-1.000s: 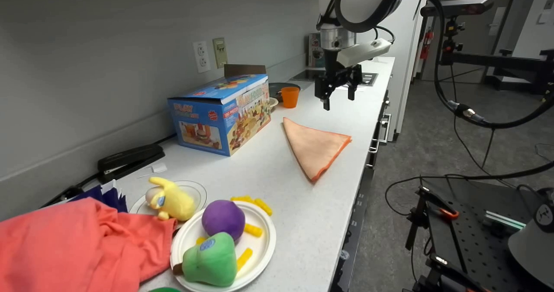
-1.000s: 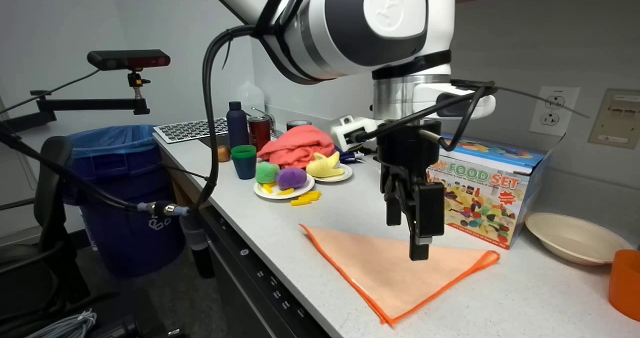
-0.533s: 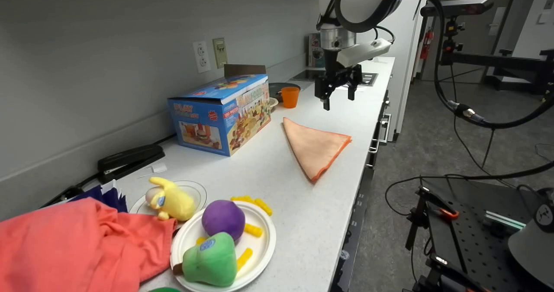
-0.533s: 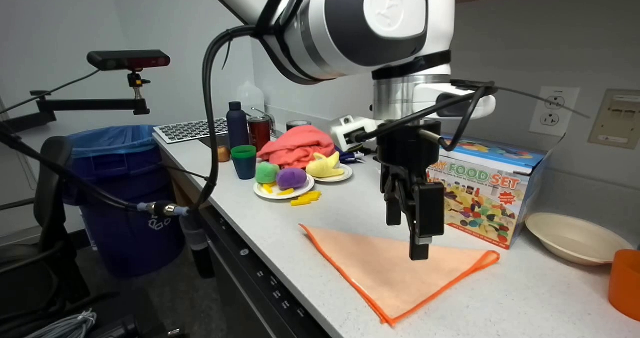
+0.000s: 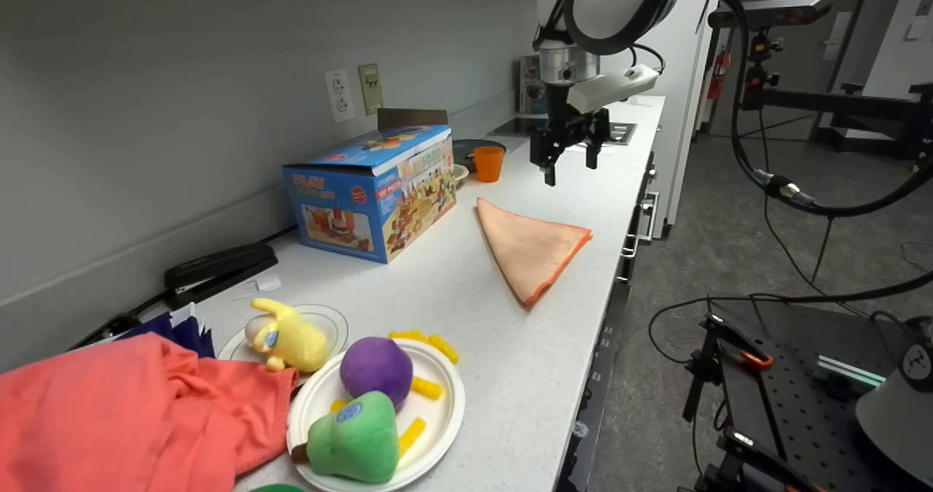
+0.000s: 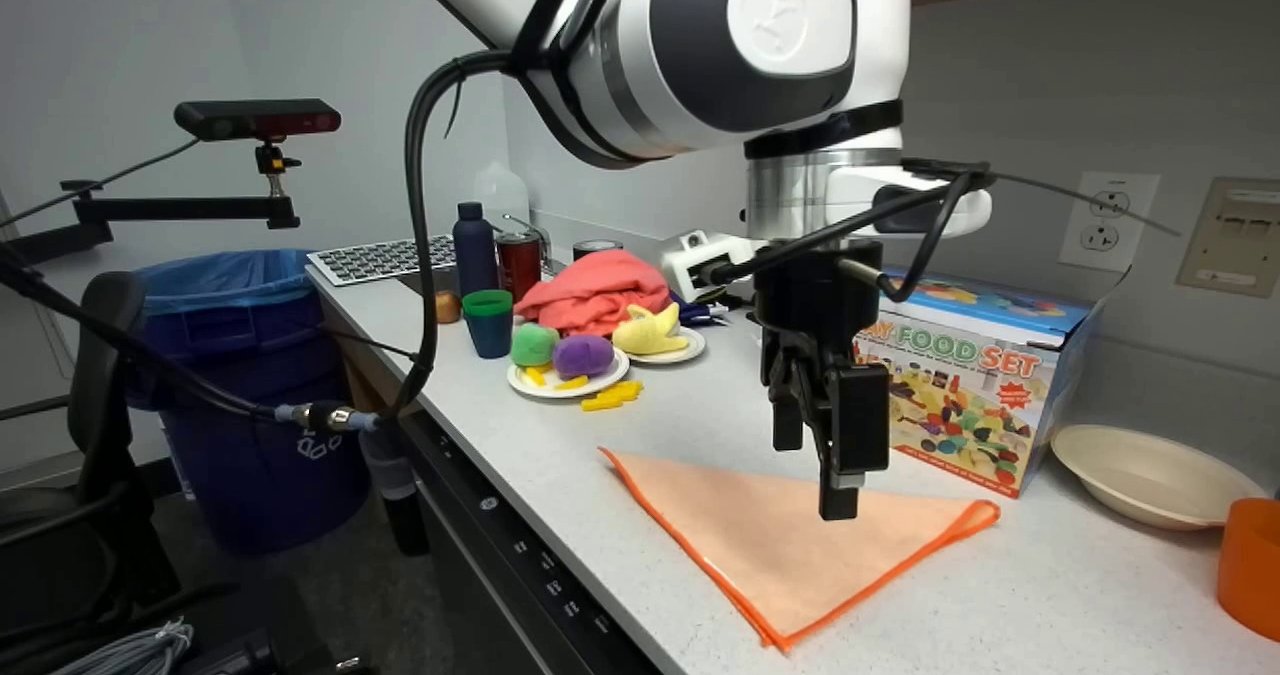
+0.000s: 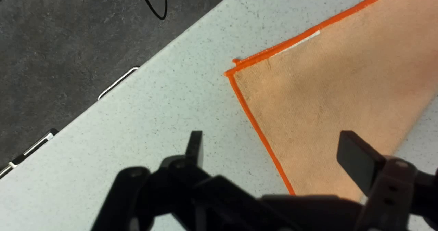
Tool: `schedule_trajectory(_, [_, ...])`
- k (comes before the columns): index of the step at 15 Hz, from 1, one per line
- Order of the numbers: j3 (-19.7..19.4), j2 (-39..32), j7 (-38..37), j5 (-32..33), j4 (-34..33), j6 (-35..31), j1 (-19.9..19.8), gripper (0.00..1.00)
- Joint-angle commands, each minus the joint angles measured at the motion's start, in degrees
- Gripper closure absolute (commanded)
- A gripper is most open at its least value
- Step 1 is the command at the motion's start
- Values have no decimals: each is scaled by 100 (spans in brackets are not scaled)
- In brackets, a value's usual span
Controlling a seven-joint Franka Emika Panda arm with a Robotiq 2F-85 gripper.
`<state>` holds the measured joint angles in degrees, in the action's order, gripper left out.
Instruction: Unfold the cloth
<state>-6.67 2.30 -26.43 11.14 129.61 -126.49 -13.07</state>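
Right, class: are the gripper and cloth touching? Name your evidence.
Apart. In an exterior view, the open gripper hangs in the air, with a strip of counter visible between it and the cloth.

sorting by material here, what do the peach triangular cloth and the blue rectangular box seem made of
The peach triangular cloth looks like matte fabric, finely textured with bound orange edging; fibre unclear. The blue rectangular box seems printed cardboard, perhaps lightly coated: its raised brown flap looks like board.

We have our peach, orange-edged cloth (image 5: 533, 248) lying flat, folded into a triangle, near the blue box (image 5: 375, 189) but apart from it.
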Motion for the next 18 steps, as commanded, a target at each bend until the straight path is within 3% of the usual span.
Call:
schedule_trajectory(1, [-114,-43,-28,-33,149,-72,88,0])
schedule_trajectory(6, [-227,-229,-68,-153,500,-304,39,0])
schedule_trajectory(10, [-371,-476,-223,-77,707,-918,37,0])
schedule_trajectory(18, [-420,-1070,-420,-373,718,-1610,211,0])
